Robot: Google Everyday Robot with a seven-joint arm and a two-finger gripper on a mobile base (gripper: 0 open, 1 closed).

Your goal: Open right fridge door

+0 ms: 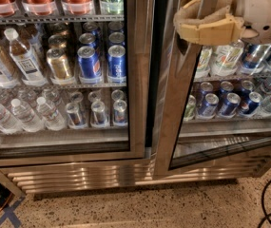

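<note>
The right fridge door [174, 127] stands ajar, its steel-framed free edge swung out toward me and slanting from the top centre down to the fridge base. My gripper [186, 16] is at the top right, its tan fingers [206, 30] straddling that free edge high up and opening around the frame. The white arm housing [263, 11] sits just right of it. Behind the glass I see blue cans [230, 103] and bottles on the shelves.
The left door [136, 80] is shut, with water bottles [23, 56], gold and blue cans behind it. A steel grille [101, 175] runs along the base above speckled floor. A black cable [268, 194] lies on the floor at the bottom right.
</note>
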